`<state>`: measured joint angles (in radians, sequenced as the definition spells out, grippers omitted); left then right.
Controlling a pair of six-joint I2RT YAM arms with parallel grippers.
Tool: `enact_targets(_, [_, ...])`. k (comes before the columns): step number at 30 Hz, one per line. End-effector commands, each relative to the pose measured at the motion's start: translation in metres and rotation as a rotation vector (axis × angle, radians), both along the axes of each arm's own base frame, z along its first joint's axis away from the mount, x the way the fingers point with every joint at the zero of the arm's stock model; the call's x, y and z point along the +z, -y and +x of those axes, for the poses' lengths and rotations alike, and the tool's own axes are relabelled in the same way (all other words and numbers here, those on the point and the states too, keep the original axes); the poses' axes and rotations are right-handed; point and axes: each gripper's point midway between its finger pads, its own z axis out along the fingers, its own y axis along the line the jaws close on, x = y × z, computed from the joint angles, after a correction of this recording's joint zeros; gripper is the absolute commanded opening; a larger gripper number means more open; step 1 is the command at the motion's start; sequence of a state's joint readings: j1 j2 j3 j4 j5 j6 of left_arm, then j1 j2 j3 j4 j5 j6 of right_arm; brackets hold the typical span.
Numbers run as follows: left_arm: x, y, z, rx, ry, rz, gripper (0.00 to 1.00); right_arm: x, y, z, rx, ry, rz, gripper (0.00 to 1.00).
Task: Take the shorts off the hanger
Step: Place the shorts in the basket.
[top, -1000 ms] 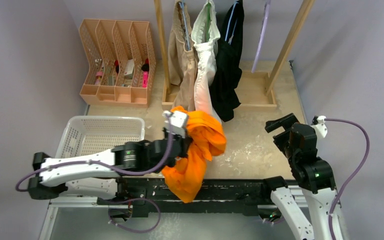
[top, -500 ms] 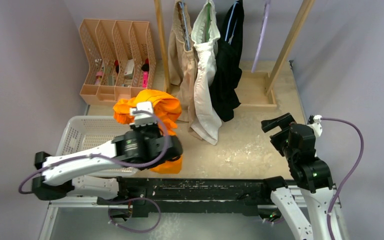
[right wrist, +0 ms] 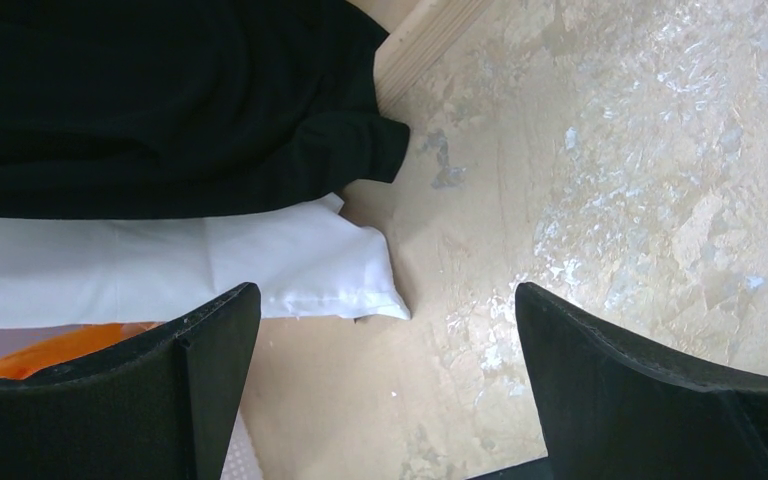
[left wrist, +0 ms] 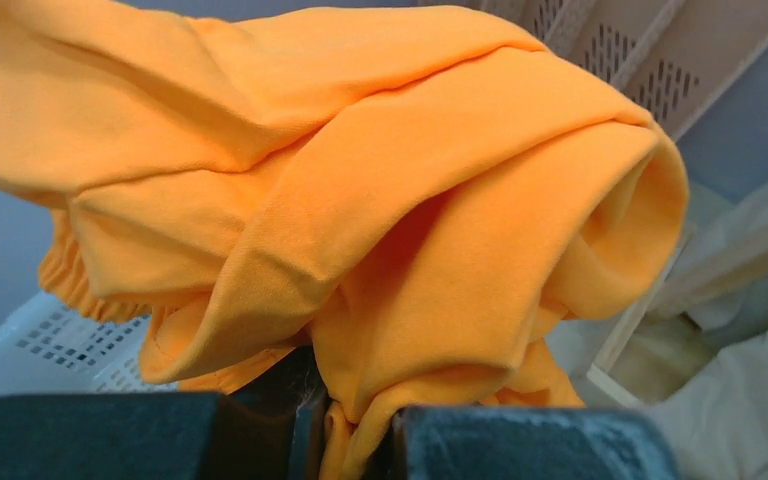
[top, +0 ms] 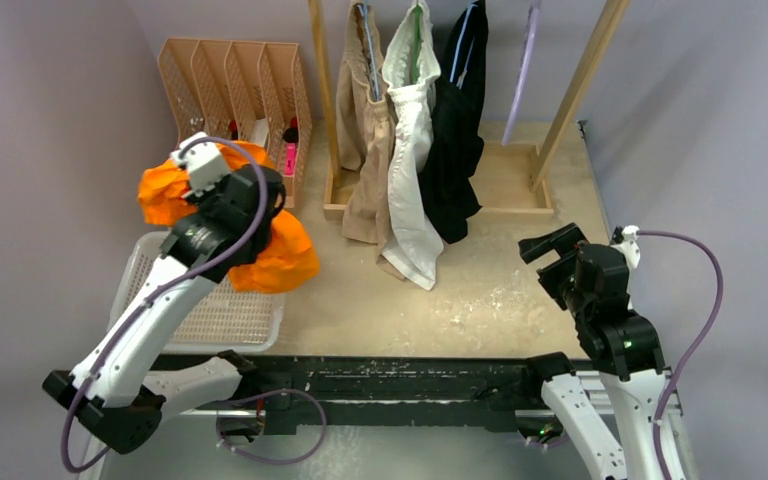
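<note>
Top external view: left end effector (left wrist: 355,432) clamped on the bunched orange shorts (top: 282,262), above the far end of the white basket (top: 243,318); right end effector (right wrist: 385,385) gapes empty. Best lower toward the middle before letting go.

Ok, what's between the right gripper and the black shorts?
Only bare, scuffed tabletop, seen in the top view. The open right gripper stands apart from the black shorts.
</note>
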<state>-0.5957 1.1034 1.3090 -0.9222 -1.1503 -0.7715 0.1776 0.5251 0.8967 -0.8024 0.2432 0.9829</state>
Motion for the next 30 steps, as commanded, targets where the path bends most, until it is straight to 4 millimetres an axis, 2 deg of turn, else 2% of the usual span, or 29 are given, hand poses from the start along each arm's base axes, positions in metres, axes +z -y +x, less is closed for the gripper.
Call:
enact_targets(1, [0.044, -0.034, -0.024, 0.110, 0.090, -0.017, 0.00, 0.017, 0.001, 0.007, 0.013, 0.061, -0.024, 0.97])
enact_targets(5, [0.046, -0.059, -0.051, 0.205, 0.104, 0.026, 0.00, 0.017, -0.003, 0.014, 0.039, 0.055, -0.039, 0.97])
enact_targets(8, [0.042, -0.070, -0.064, 0.254, 0.098, 0.049, 0.00, 0.017, -0.003, 0.016, 0.051, 0.036, -0.055, 0.97])
enact_targets(12, [0.019, -0.080, -0.077, 0.286, 0.065, 0.100, 0.00, 0.015, -0.004, 0.017, 0.053, 0.024, -0.055, 0.97])
enact_targets(14, [0.002, -0.077, -0.076, 0.264, 0.046, 0.078, 0.00, 0.015, -0.006, 0.016, 0.059, 0.031, -0.045, 0.97])
enact_targets(19, [-0.044, -0.062, -0.056, 0.234, -0.010, 0.066, 0.00, 0.015, -0.006, 0.013, 0.073, 0.030, -0.053, 0.97])
enact_targets(23, [-0.074, -0.066, -0.044, 0.269, -0.101, 0.050, 0.00, 0.015, -0.004, 0.010, 0.067, 0.028, -0.063, 0.97])
enact_targets(26, [-0.103, -0.085, -0.039, 0.296, -0.175, -0.058, 0.00, 0.015, -0.002, 0.007, 0.060, 0.030, -0.068, 0.97])
enact_targets(30, [-0.112, -0.130, -0.046, 0.371, -0.199, -0.207, 0.00, 0.013, 0.001, 0.005, 0.053, 0.030, -0.082, 0.97])
